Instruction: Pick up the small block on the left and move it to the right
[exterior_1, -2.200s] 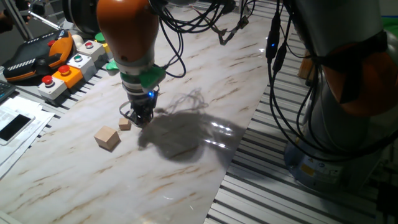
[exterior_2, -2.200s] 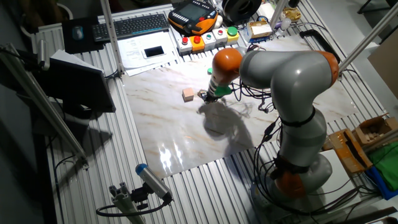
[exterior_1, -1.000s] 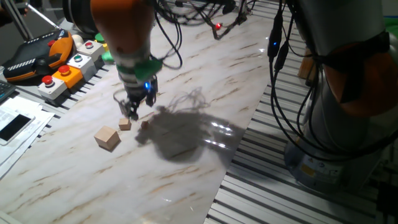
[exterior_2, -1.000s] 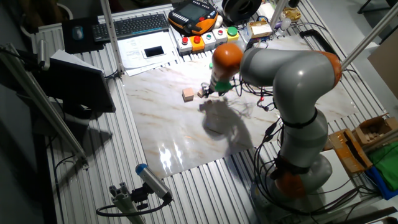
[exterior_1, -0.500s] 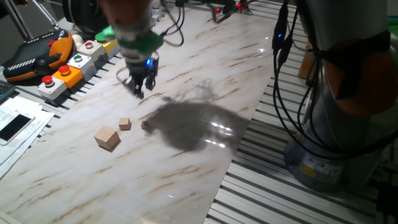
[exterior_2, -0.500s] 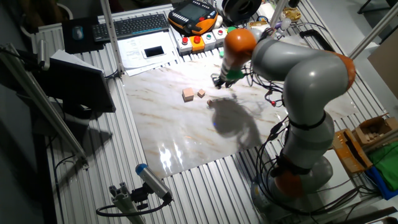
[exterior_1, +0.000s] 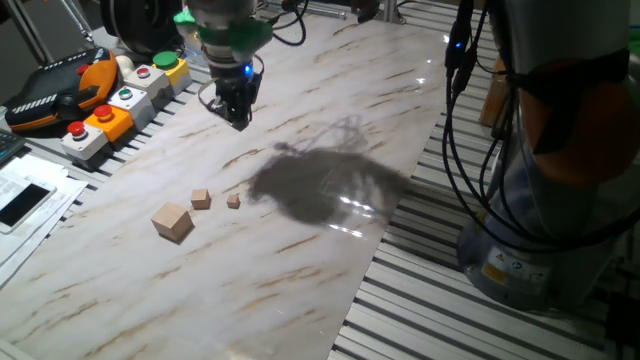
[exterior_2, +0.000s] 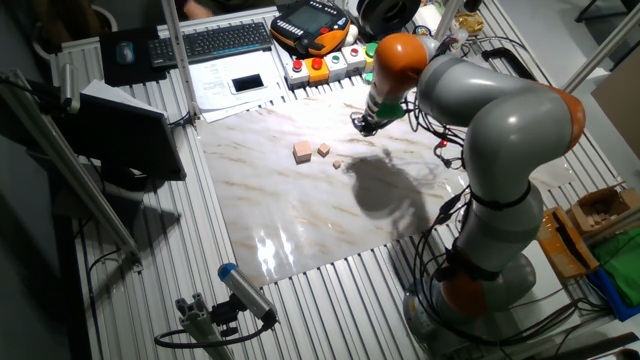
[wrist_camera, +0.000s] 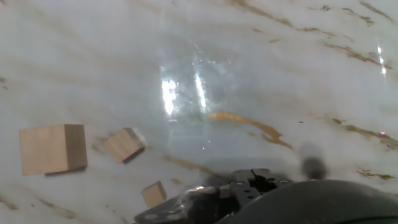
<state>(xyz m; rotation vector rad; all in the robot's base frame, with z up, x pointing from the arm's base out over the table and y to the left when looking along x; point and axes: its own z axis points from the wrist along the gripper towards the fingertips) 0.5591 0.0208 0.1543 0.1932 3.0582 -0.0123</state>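
Note:
The small block (exterior_1: 233, 201) lies on the marble table, just right of the medium cube (exterior_1: 201, 199) and the largest cube (exterior_1: 172, 221). It also shows in the other fixed view (exterior_2: 338, 164) and at the bottom left of the hand view (wrist_camera: 153, 193). My gripper (exterior_1: 238, 119) hangs empty, high above the table and well behind the cubes, toward the button boxes. Its fingers are almost closed. In the other fixed view the gripper (exterior_2: 360, 124) is up and right of the cubes.
Button boxes (exterior_1: 110, 110) and an orange pendant (exterior_1: 60, 85) line the table's far left edge. Papers and a phone (exterior_1: 20, 200) lie at the left. The arm's base and cables (exterior_1: 540, 150) stand at the right, past the table edge.
The gripper left the small block on the table right of the medium cube. It then rose and moved back toward the button boxes. The cubes have stayed put.

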